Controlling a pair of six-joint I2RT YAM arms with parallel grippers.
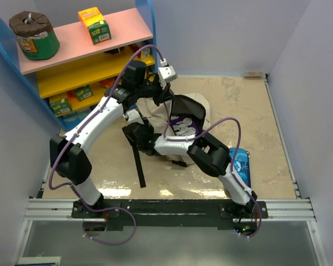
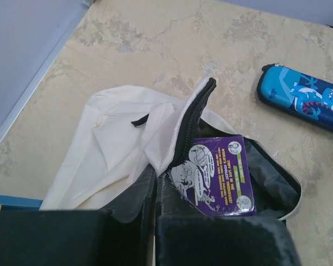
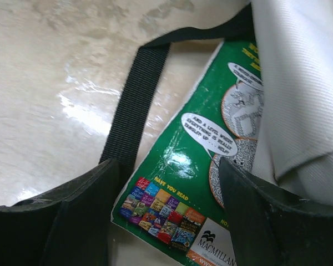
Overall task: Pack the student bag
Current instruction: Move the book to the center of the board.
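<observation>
The beige student bag [image 1: 198, 105] lies open mid-table, its dark lining showing. A purple book [image 1: 183, 127] lies inside it, also in the left wrist view [image 2: 219, 174]. My left gripper [image 1: 156, 101] is shut on the bag's zippered opening edge [image 2: 183, 133] and holds it up; its fingertips meet at the rim [image 2: 155, 180]. My right gripper [image 1: 134, 133] is open just above a green book [image 3: 194, 166]. That book lies on the table, partly under the bag's fabric [image 3: 305, 83] and beside a black strap [image 3: 136, 100].
A glossy blue pencil case [image 1: 241, 166] lies on the table right of the bag, also in the left wrist view [image 2: 302, 97]. A pink and yellow shelf [image 1: 89, 52] with a tin and boxes stands at the back left. The black strap [image 1: 139, 166] trails toward the near edge.
</observation>
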